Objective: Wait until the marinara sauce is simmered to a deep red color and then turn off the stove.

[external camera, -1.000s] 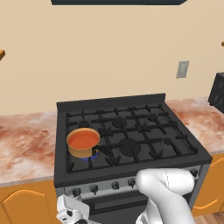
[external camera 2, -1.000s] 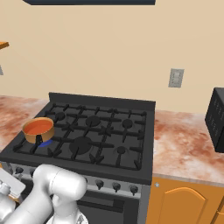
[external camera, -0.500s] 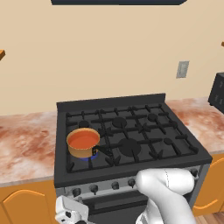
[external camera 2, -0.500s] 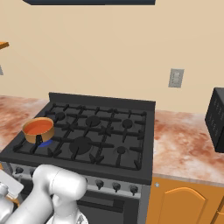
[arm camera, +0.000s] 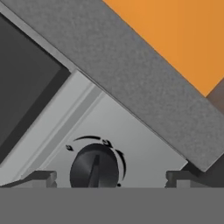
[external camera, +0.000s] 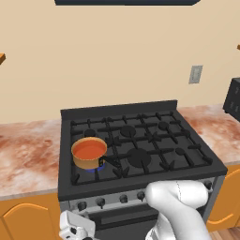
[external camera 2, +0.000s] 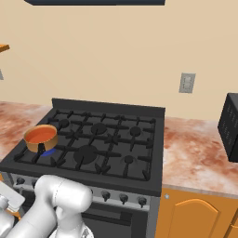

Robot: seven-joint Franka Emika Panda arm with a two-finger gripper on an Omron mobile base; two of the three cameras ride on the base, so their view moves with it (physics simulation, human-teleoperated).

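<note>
While the marinara sauce (external camera: 89,149) has stayed orange-red, the gripper (arm camera: 109,177) keeps spread around a knob (arm camera: 94,167)

Saucepan (external camera: 88,154) sits on the stove's (external camera: 140,150) front-left burner, counter (external camera: 28,154) flanking.

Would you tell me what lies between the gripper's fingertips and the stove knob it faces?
Nothing: in the hand view the gripper stands open before the knob, with bare silver stove front and no object between them.
</note>
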